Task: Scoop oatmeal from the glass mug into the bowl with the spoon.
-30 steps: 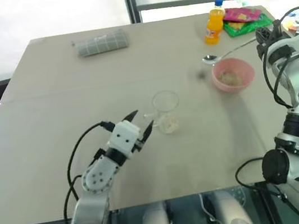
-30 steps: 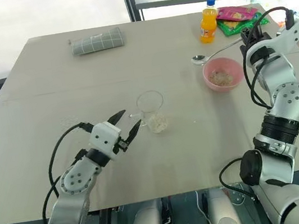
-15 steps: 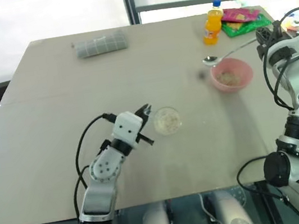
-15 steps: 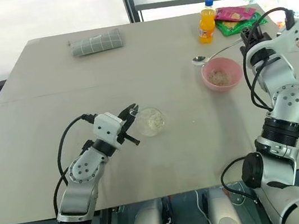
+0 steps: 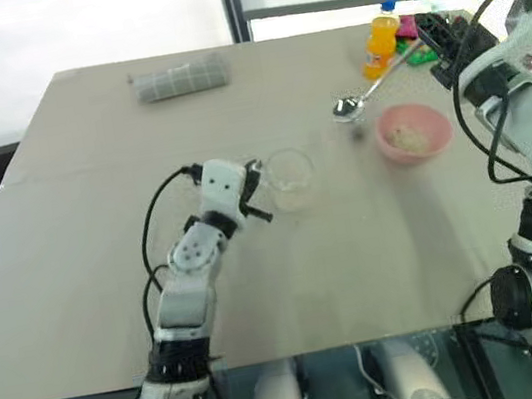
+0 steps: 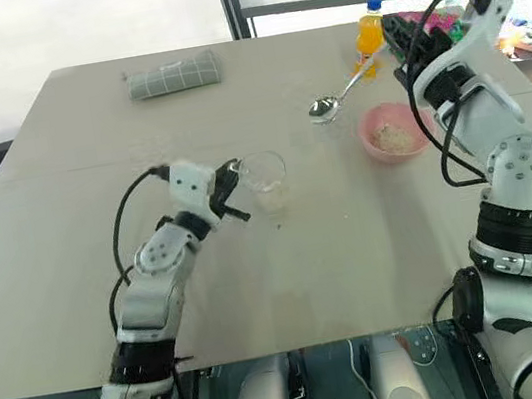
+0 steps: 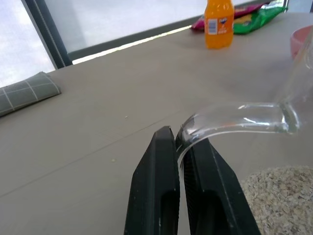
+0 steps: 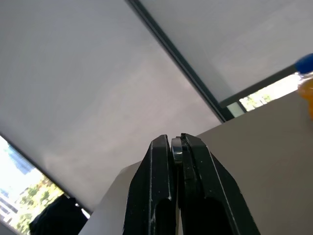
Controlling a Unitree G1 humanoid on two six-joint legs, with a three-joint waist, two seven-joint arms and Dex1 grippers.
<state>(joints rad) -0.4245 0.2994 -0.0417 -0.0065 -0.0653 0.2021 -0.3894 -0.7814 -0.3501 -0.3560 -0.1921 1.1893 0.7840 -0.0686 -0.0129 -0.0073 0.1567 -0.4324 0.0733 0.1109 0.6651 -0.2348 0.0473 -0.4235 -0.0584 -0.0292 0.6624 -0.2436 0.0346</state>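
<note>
The glass mug (image 5: 289, 177) sits mid-table with pale oatmeal (image 7: 279, 197) in its bottom. My left gripper (image 7: 177, 135) is shut on the mug's clear handle and reaches in from the mug's left side (image 5: 255, 179). My right gripper (image 5: 429, 35) is raised at the far right, shut on the end of the spoon's handle. The silver spoon (image 5: 348, 105) slants down to the left and hangs in the air between the mug and the pink bowl (image 5: 415, 132). The bowl holds some oatmeal too. I cannot tell what is in the spoon's bowl.
An orange drink bottle (image 5: 381, 41) and coloured snack packets (image 6: 421, 25) stand at the far right, behind the spoon. A folded grey checked cloth (image 5: 179, 78) lies at the far left of the table.
My left gripper has shut on the mug's handle and pushed forward with the mug. My right arm has risen and swung the spoon leftward, from above the bowl's far rim toward the mug.
</note>
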